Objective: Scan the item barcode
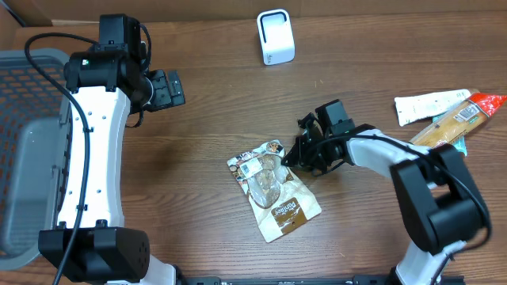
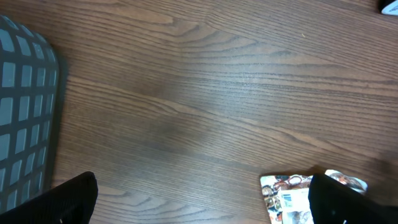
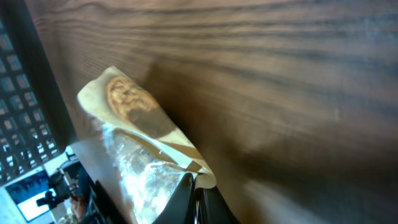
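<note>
The item, a tan and clear snack pouch, lies flat on the wooden table with a white barcode label near its top left. My right gripper is shut on the pouch's right edge. In the right wrist view the black fingertips pinch the pouch's thin edge. The white scanner stands at the back centre. My left gripper hovers open at the back left, well away from the pouch. Its view shows the pouch's corner by the right finger.
A grey mesh basket fills the left side and shows as in the left wrist view. At the right edge lie a white packet and an orange-tan packet.
</note>
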{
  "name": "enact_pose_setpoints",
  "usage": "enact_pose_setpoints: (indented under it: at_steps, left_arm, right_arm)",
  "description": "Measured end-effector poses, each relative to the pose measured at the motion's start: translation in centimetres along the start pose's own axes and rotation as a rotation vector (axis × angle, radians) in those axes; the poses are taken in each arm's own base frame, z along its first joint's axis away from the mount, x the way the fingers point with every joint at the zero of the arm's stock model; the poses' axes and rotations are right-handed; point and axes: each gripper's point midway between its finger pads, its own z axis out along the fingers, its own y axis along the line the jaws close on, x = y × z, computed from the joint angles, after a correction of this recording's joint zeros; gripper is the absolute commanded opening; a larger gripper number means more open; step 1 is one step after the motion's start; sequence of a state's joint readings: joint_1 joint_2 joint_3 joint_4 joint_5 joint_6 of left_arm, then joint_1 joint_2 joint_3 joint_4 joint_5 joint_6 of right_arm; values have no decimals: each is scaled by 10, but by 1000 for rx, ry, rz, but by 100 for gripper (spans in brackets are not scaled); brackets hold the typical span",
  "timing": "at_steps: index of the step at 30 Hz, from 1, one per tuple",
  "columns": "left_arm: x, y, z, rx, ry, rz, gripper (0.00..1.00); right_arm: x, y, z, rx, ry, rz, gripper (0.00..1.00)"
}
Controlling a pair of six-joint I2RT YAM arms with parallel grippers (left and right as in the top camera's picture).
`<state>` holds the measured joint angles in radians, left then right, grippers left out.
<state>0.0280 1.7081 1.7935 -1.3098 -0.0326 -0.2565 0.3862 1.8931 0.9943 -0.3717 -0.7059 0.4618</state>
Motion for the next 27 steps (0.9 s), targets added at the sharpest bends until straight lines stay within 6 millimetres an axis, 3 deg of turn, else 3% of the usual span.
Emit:
enact_pose_setpoints:
  at_steps: [9, 13, 19, 27]
  left_arm:
    - [0, 0, 0, 0, 0, 0, 99]
    - [0, 0, 0, 0, -1, 0, 100]
    - [0, 0, 0, 0, 0, 0, 100]
    - [0, 0, 0, 0, 0, 0, 100]
  right_arm:
    - [-8, 74, -61, -121, -129, -189, 4]
    - [-9, 86, -81, -183, -149, -204, 4]
    - [-15, 61, -93, -126, -166, -111, 4]
    - [-8, 25, -80, 128, -183, -81, 4]
